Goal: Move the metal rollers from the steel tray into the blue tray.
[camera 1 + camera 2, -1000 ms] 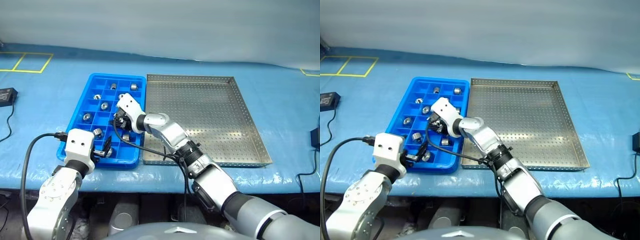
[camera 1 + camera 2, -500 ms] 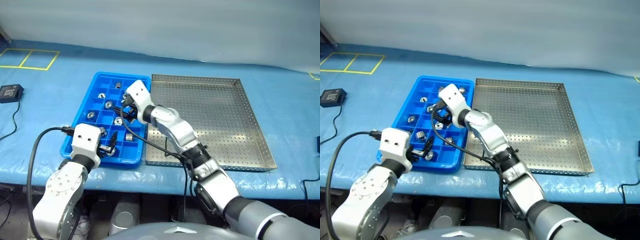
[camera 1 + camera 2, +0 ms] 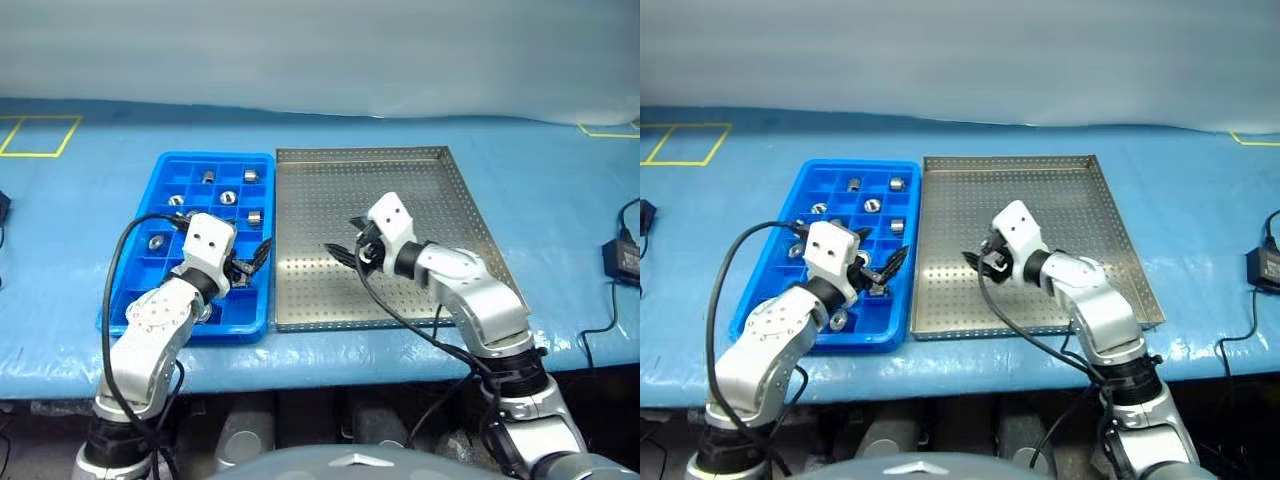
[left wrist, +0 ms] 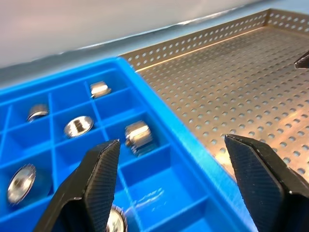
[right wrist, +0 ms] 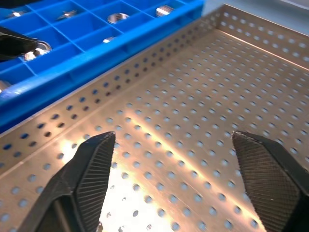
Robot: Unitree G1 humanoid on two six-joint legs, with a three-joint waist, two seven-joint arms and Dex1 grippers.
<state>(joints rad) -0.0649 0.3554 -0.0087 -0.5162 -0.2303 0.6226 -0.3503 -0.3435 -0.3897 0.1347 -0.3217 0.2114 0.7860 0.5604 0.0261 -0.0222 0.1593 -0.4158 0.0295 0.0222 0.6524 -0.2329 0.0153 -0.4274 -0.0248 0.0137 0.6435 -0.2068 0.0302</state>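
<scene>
Steel tray (image 3: 440, 215) bare; metal rollers (image 3: 254, 217) all sit in blue tray (image 3: 135, 275) compartments, left. Left hand (image 3: 252, 261) and right hand (image 3: 343, 243) both spread apart, empty. Best: check steel tray for leftovers, withdraw without knocking blue tray.

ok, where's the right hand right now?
In the head views the right hand is over the steel tray, near its middle, open and empty, to the right of the blue tray.
</scene>
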